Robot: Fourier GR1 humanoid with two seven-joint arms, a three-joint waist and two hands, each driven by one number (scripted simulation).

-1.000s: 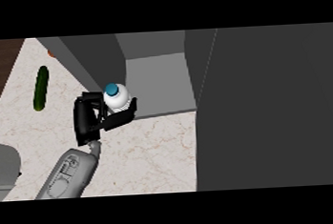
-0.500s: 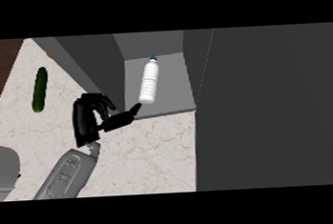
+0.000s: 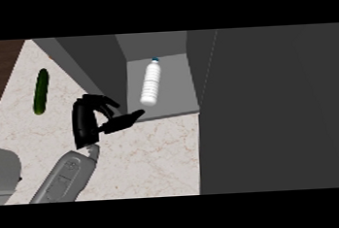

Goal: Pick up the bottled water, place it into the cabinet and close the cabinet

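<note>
Pale marbled counter [image 3: 153,151] fills the lower left of the head view, with a strip of dark wood floor at the far left edge and a tall grey cabinet [image 3: 272,105] taking up the right half. Its open compartment shows as a lighter grey recess, and the bottled water [image 3: 151,83] lies inside it on the shelf floor, on its side, blue cap pointing toward the back. So the placing part of the task looks done: the bottle rests apart from any hand, fully within the recess.

Only one hand [image 3: 94,117] shows, coming up from the lower edge on a grey forearm [image 3: 61,177] at the left of the view (whether it is the left or the right I cannot settle from this angle; by position I take it for the left). It sits just outside the shelf's front lip, released, holding nothing, fingers loosely bent and the thumb stretched toward the opening. The other hand is out of view.

A cucumber [image 3: 40,91] lies on the counter well apart to the left, no part of the job. A grey object [image 3: 2,175] shows at the lower left edge.

What remains, I judge, is closing the door, probably the dark panel [image 3: 206,70] standing edge-on beside the recess.
</note>
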